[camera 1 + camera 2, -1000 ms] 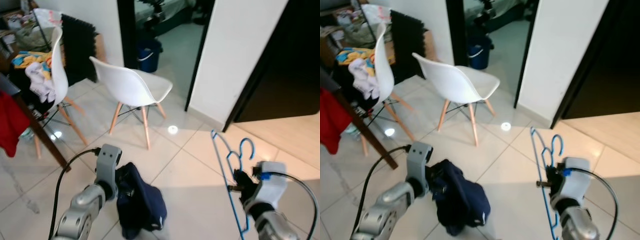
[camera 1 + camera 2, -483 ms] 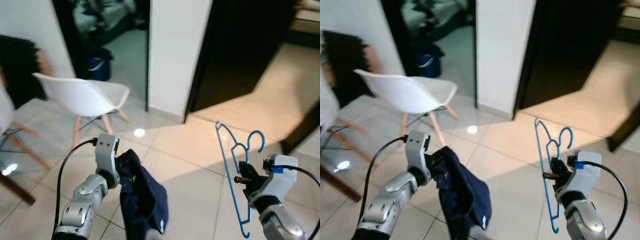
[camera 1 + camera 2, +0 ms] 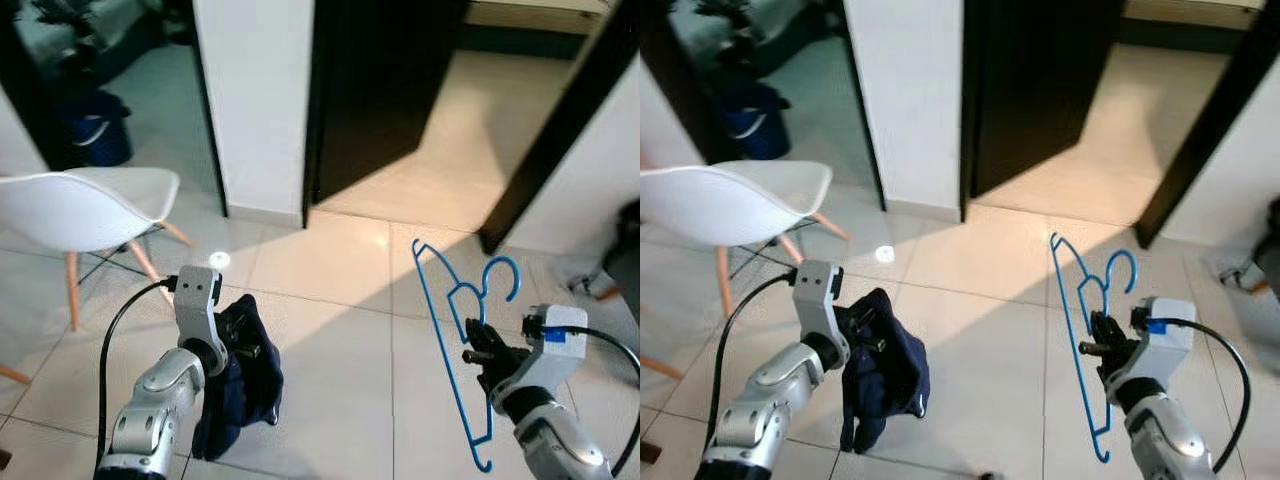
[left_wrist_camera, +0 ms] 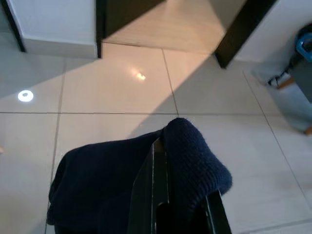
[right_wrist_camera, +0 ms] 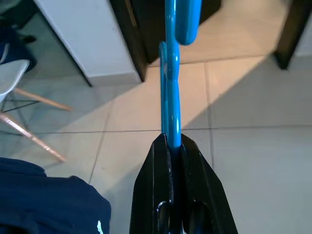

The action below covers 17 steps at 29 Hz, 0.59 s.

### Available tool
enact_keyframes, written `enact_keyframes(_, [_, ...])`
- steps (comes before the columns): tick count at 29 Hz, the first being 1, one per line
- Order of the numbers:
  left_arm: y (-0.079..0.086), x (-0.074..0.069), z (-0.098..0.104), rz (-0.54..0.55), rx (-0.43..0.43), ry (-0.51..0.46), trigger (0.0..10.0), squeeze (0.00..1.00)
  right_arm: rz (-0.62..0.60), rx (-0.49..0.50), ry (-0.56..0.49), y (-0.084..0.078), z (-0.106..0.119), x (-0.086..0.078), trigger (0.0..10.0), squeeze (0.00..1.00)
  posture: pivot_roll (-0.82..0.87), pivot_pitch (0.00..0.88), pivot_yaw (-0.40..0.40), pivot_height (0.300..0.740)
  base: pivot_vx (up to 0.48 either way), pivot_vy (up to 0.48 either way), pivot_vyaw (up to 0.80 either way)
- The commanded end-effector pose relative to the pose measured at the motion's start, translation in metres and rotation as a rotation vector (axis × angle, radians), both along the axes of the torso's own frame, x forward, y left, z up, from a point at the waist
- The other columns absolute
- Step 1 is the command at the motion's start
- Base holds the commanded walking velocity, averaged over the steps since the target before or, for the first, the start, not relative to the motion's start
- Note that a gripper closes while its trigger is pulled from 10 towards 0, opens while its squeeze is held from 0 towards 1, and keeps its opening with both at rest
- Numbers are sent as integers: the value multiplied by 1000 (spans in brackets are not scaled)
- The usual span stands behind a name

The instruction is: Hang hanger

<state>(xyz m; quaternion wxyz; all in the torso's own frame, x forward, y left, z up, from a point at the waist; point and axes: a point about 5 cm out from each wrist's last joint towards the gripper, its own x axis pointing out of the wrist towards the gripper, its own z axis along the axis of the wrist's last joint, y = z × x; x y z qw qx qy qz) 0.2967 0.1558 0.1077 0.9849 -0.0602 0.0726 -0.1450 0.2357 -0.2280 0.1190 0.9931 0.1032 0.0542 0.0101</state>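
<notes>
One blue hanger (image 3: pixel 450 330) clamped upright in rt gripper (image 5: pixel 171 146).

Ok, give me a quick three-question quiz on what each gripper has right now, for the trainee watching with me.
1. True or false: the right gripper is shut on the blue hanger.
2. What does the left gripper hold? A) a white towel B) a dark navy garment C) nothing
3. Fill in: the white chair stands on the robot's ____ side.

Key:
1. True; the right wrist view shows the black fingers pinching the hanger's thin blue frame, and the hanger hangs in the air above the tiled floor.
2. B; the navy garment is draped over the fingers and hangs from them.
3. Left.
</notes>
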Motion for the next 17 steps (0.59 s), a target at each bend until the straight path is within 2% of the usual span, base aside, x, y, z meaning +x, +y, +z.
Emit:
enact_keyframes(1, [-2,0,3,-4,-2,-15,10000,0,-6,4,28,-5,-5,-2,10000,0,-60,198,-26,740,0,0,-775])
enact_keyframes(17, [-9,-1,3,-23,0,-8,10000,0,43,25,19,1,-1,1,10000,0,-65,207,-28,740,0,0,-775])
